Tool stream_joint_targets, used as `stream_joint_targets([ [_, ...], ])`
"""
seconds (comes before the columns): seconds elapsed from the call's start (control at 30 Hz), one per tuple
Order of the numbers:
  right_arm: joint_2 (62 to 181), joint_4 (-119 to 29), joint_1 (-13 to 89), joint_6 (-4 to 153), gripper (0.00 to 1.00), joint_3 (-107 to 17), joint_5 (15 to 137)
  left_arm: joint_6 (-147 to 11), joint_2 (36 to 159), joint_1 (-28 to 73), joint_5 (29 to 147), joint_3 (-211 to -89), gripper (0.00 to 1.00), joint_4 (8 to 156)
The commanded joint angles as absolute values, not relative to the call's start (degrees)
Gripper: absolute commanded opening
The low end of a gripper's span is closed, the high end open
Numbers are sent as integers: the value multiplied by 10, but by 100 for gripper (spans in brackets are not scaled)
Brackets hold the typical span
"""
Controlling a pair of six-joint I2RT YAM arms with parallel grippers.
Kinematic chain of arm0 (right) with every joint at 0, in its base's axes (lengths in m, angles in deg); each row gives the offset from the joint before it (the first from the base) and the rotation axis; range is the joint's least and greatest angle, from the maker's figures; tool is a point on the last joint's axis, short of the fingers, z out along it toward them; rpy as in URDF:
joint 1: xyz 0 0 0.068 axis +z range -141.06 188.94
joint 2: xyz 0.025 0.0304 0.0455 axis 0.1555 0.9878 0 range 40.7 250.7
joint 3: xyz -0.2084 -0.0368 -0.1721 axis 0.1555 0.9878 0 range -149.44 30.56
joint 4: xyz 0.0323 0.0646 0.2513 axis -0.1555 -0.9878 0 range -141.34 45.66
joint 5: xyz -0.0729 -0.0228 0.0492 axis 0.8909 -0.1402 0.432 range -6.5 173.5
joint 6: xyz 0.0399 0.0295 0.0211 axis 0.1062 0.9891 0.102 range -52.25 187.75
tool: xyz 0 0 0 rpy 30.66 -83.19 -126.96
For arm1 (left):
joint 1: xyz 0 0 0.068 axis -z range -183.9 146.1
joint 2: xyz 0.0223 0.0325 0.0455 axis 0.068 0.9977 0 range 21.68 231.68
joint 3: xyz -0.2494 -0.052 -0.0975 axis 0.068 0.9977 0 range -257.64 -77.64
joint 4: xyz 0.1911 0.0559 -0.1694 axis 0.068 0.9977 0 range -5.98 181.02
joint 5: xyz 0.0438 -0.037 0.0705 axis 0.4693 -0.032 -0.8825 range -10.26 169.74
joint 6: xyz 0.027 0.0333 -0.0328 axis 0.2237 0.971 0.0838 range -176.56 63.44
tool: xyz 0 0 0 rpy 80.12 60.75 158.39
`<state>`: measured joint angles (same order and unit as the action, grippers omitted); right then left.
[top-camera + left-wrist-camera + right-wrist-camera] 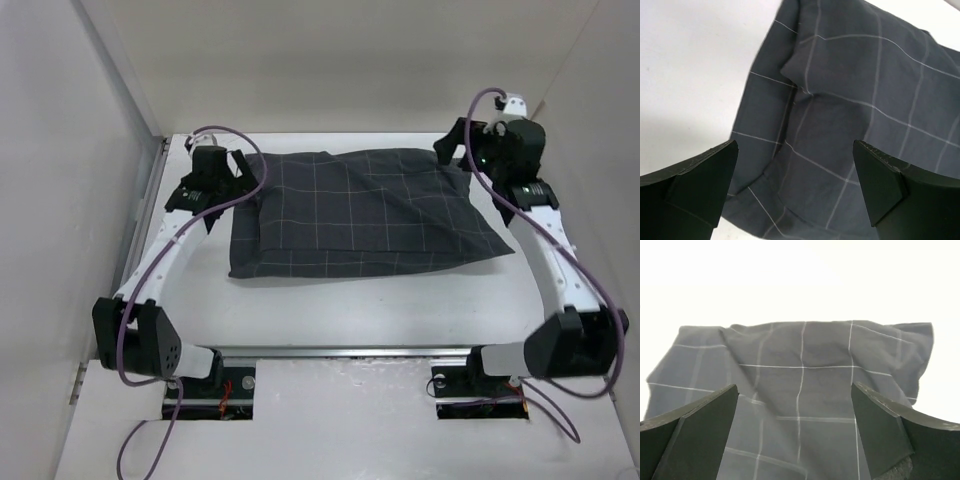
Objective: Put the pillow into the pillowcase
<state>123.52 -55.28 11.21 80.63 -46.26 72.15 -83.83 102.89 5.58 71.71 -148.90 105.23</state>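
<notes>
The dark grey checked pillowcase (360, 215) lies spread across the middle of the white table and bulges toward its right half. No white of the pillow shows in any view; it is hidden. My left gripper (240, 172) hovers open at the pillowcase's far left corner. In the left wrist view the left gripper (795, 150) has its jaws wide apart above the cloth (855, 100), with nothing between them. My right gripper (452, 152) stands open at the far right corner. In the right wrist view the right gripper (794, 390) frames the fabric (800, 365) below it without touching it.
White walls close in the table on the left (60, 200), the back and the right. A metal rail (340, 351) runs along the near edge between the arm bases. Purple cables (130, 340) loop off both arms.
</notes>
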Motion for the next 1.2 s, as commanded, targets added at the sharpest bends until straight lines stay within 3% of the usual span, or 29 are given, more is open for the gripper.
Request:
stream_joint_targets([
  [0.0,1151,-537,108,815,100,-413,769,-846,949,68,702,-1461,100,1007],
  [0.27,1054,-559,108,839,100,-314,788,-923,949,118,691,-1359,100,1039],
  [0.4,1047,-565,108,839,100,-297,783,-942,955,135,702,-1293,75,1021],
  [0.53,1047,-565,108,839,100,-287,769,-972,975,167,691,-1271,62,1049],
  [0.67,1042,-565,108,839,100,-274,750,-999,955,210,673,-1237,62,1084],
  [0.73,1042,-559,108,844,100,-268,750,-999,944,221,703,-1214,67,1048],
  [0.83,1047,-559,108,844,100,-267,750,-999,951,227,727,-1180,67,990],
  [0.9,1047,-559,108,844,100,-267,750,-999,988,227,733,-1180,58,976],
  [0.93,1047,-559,108,844,100,-273,750,-999,1003,227,738,-1189,46,976],
  [0.97,1047,-565,108,844,100,-273,750,-994,1017,233,738,-1194,27,976],
  [1.0,1047,-566,108,844,100,-278,750,-994,1041,233,738,-1204,0,987],
  [1.17,1042,-581,108,844,100,-283,786,-1063,1078,247,674,-1204,0,1083],
])
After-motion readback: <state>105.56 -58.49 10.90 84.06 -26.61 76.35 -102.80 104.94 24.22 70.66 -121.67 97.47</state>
